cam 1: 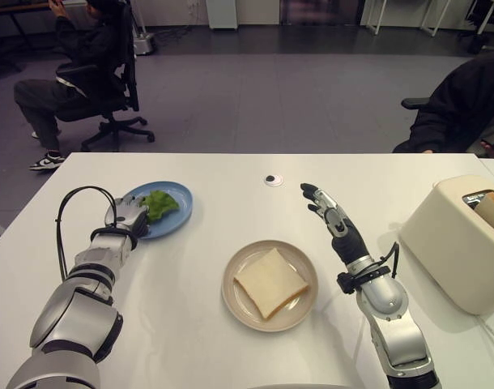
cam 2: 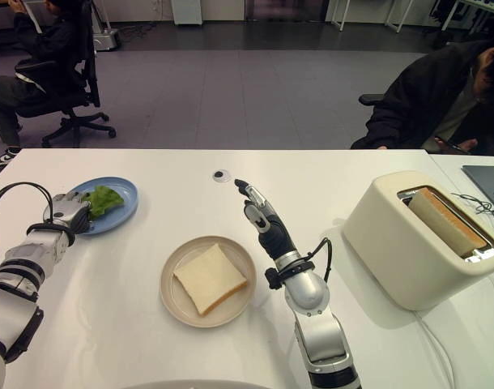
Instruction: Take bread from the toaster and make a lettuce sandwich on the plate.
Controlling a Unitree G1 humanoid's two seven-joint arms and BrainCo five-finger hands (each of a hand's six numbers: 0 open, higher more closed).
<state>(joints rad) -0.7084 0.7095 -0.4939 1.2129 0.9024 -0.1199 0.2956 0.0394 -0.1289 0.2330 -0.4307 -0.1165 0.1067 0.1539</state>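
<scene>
Centre: round beige plate (cam 1: 255, 250) on the white desk (cam 1: 190, 324), carrying one square slice of white bread (cam 1: 270, 282). Left of the beige plate and slightly farther back: round blue plate (cam 1: 172, 223) with the green lettuce leaf (cam 1: 159, 203). The left hand (cam 1: 129, 217) sits at the blue plate's near rim, touching or just beside the leaf; it is nearly fully open, but you cannot tell whether it holds the leaf. Right of the beige plate: the right hand (cam 1: 332, 217), spread open and holding nothing. Far right: cream toaster (cam 2: 393, 243) with a second bread slice (cam 2: 445, 220) upright in its slot.

The step in hand looks like moving lettuce onto the bread. Take the leaf by its near edge, lift it clear of the blue rim, and lay it flat and centred on the slice.
</scene>
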